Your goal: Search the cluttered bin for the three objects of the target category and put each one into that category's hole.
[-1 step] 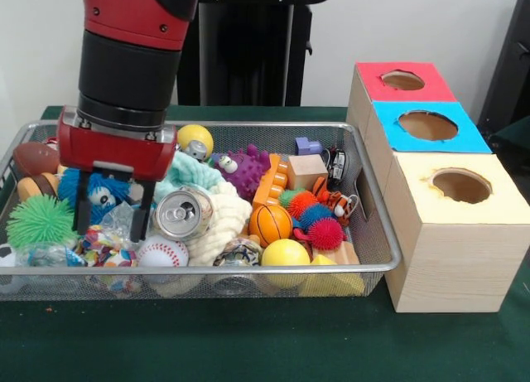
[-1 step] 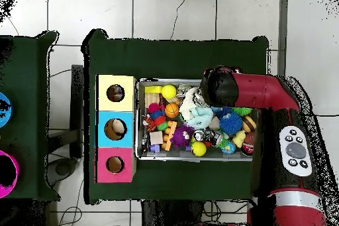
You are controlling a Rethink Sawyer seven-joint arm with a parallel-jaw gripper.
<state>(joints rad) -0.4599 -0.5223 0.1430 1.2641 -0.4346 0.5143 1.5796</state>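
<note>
My gripper (image 1: 113,220) hangs open over the left part of the wire mesh bin (image 1: 377,220). Its black fingers (image 1: 83,210) reach down on either side of a blue fuzzy toy (image 1: 103,191) and some crinkled clear wrap (image 1: 120,224). Nothing is held. A silver can (image 1: 182,212) lies just right of the fingers, and a baseball (image 1: 161,252) sits in front of them. A small basketball (image 1: 270,223), a yellow ball (image 1: 285,253) and a green spiky ball (image 1: 40,220) lie in the clutter. In the overhead view the arm (image 2: 225,87) hides the gripper.
A wooden box right of the bin has a red hole (image 1: 403,80), a blue hole (image 1: 428,125) and a yellow hole (image 1: 461,186). The bin also holds a purple spiky toy (image 1: 247,171), cream cloth (image 1: 222,220), a wooden block (image 1: 306,171) and a brown football (image 1: 35,158).
</note>
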